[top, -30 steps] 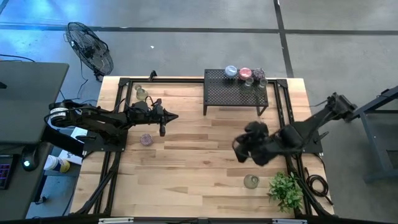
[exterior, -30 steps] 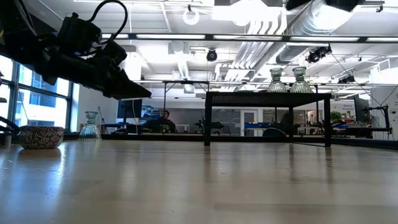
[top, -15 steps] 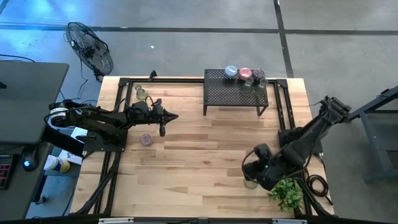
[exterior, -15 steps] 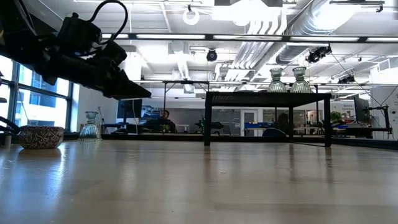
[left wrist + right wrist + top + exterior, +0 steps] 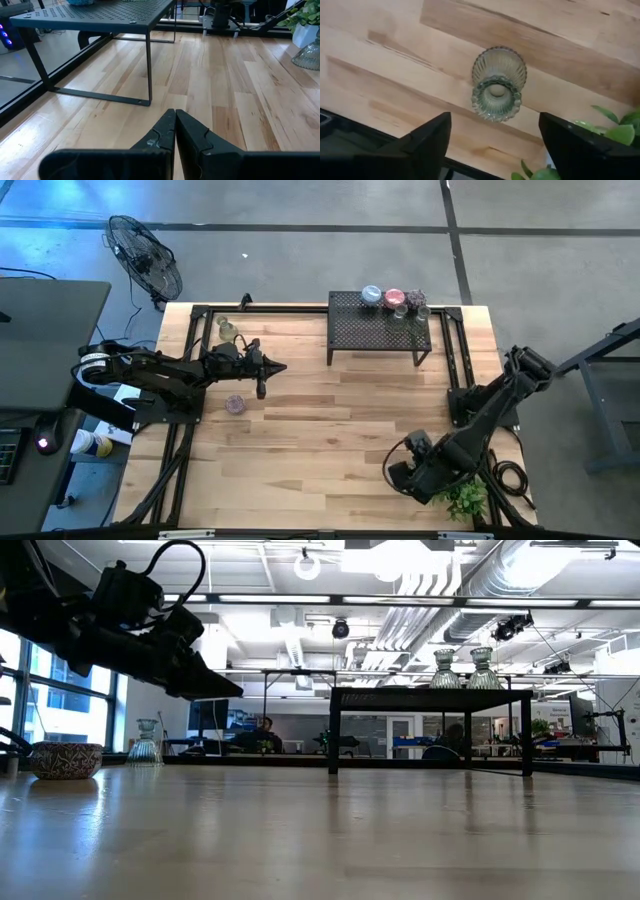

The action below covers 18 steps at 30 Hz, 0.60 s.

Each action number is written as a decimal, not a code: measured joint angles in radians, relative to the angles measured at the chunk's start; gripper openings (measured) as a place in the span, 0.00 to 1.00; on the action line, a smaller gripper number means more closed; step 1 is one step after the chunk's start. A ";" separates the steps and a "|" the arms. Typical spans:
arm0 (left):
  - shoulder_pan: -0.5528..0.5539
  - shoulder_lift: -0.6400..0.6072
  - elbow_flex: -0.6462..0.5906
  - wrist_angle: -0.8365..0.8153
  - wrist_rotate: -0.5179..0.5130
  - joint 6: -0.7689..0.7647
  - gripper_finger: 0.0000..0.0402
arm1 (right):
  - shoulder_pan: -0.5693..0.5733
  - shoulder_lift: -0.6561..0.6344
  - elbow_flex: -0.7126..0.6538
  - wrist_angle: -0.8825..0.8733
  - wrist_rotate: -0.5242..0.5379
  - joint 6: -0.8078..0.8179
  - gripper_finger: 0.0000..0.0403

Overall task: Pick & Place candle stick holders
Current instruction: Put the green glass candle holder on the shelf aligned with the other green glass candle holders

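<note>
Right hand over a green holder at the near right of the table

The right hand (image 5: 405,477) hangs low at the near right of the table (image 5: 320,440), its fingers (image 5: 427,137) apart, with an olive-green candle stick holder (image 5: 498,84) standing on the wood between them, just beside the leafy plant (image 5: 463,498). The left hand (image 5: 272,367) waits at the far left with its fingers (image 5: 167,131) pressed together and empty. A purple bowl (image 5: 235,404) stands near it, and a pale green holder (image 5: 227,328) at the far left corner. More holders, and light blue (image 5: 371,294), pink (image 5: 394,297) and purple bowls, are grouped on the black mesh shelf (image 5: 378,328) at the far side.
</note>
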 joint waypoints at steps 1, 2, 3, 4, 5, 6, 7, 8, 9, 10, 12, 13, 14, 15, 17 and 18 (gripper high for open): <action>0.000 0.000 0.000 0.000 0.000 0.000 0.02 | 0.000 0.008 0.000 0.001 -0.006 -0.012 0.75; 0.000 0.000 0.000 0.000 0.000 0.000 0.02 | 0.000 0.016 0.000 0.001 -0.011 -0.027 0.75; 0.000 0.000 0.000 0.000 0.000 0.000 0.02 | 0.000 0.024 0.000 0.001 -0.018 -0.047 0.75; 0.000 0.000 0.000 0.000 0.000 0.000 0.02 | 0.000 0.032 0.000 0.001 -0.023 -0.066 0.76; 0.000 0.000 0.000 0.000 0.000 0.000 0.02 | 0.000 0.041 0.000 0.001 -0.025 -0.086 0.76; 0.000 0.000 0.000 0.000 0.000 0.000 0.02 | 0.000 0.050 0.000 0.002 -0.023 -0.105 0.76; 0.000 0.000 0.000 0.000 0.000 0.000 0.02 | 0.000 0.057 0.000 0.002 -0.018 -0.116 0.76; 0.000 0.000 0.000 0.000 0.000 0.000 0.02 | -0.002 0.062 0.000 0.003 -0.013 -0.129 0.76; 0.000 0.000 0.000 0.000 0.000 0.000 0.02 | -0.002 0.067 0.000 0.003 -0.009 -0.136 0.75; 0.000 0.000 0.000 0.000 0.000 0.000 0.02 | -0.002 0.072 0.000 0.002 -0.005 -0.142 0.75; 0.000 0.000 0.000 0.000 -0.001 0.000 0.02 | -0.002 0.081 0.000 0.001 0.010 -0.151 0.74; 0.000 0.000 0.000 0.000 -0.001 0.000 0.02 | -0.002 0.084 0.000 0.000 0.018 -0.153 0.73; 0.000 0.000 0.000 0.000 -0.001 0.000 0.02 | -0.002 0.085 0.000 0.000 0.024 -0.154 0.72; 0.000 0.000 0.000 0.000 -0.001 0.000 0.02 | -0.002 0.085 0.000 0.000 0.029 -0.154 0.70; 0.000 0.000 0.000 0.000 -0.001 0.000 0.02 | -0.002 0.085 0.000 0.001 0.031 -0.154 0.66; 0.000 0.000 0.000 0.000 -0.001 0.000 0.02 | -0.002 0.085 0.000 0.003 0.030 -0.154 0.63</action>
